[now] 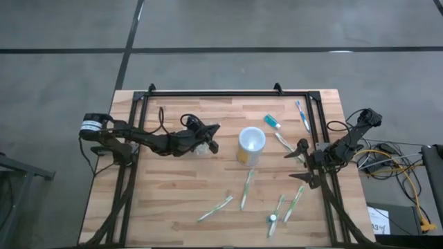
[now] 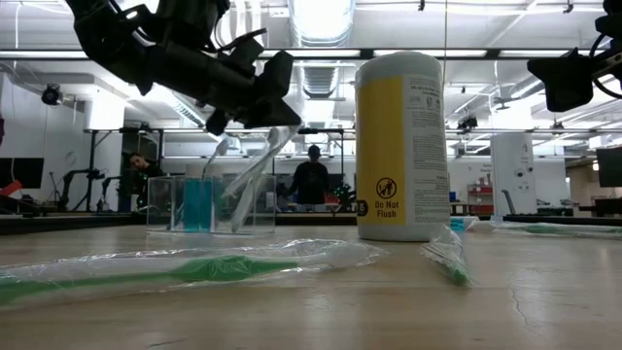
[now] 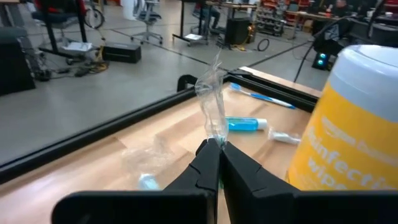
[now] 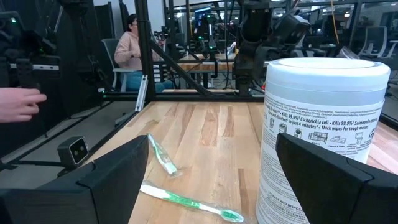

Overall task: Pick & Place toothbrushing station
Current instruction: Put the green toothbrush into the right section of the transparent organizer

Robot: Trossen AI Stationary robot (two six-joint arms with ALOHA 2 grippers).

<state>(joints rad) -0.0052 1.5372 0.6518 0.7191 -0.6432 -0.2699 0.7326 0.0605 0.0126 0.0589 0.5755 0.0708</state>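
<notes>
The toothbrushing station, a clear holder (image 2: 209, 204), stands on the wood left of a yellow wipes canister with a white lid (image 1: 250, 144). It shows faintly in the high view (image 1: 201, 148) and in the left wrist view (image 3: 146, 160), with a blue tube inside. My left gripper (image 1: 209, 140) is above the holder, shut on a toothbrush in a clear wrapper (image 2: 255, 175). My right gripper (image 1: 304, 163) is open and empty near the table's right edge, and its two fingers stand wide apart in its wrist view (image 4: 211, 186). My left gripper pinches the wrapped toothbrush near its upper end between its two shut fingers (image 3: 214, 148). The wrapper's free end (image 3: 211, 93) sticks out past the fingertips. The brush slants down below the fingers, and its lower end (image 2: 239, 222) is inside the clear holder.
Several wrapped green toothbrushes lie on the near half of the table (image 1: 247, 188) (image 1: 215, 208) (image 1: 294, 203). A blue toothpaste tube (image 1: 272, 121) and a blue toothbrush (image 1: 302, 114) lie at the far right. A person's hand (image 4: 18, 102) shows beyond the table.
</notes>
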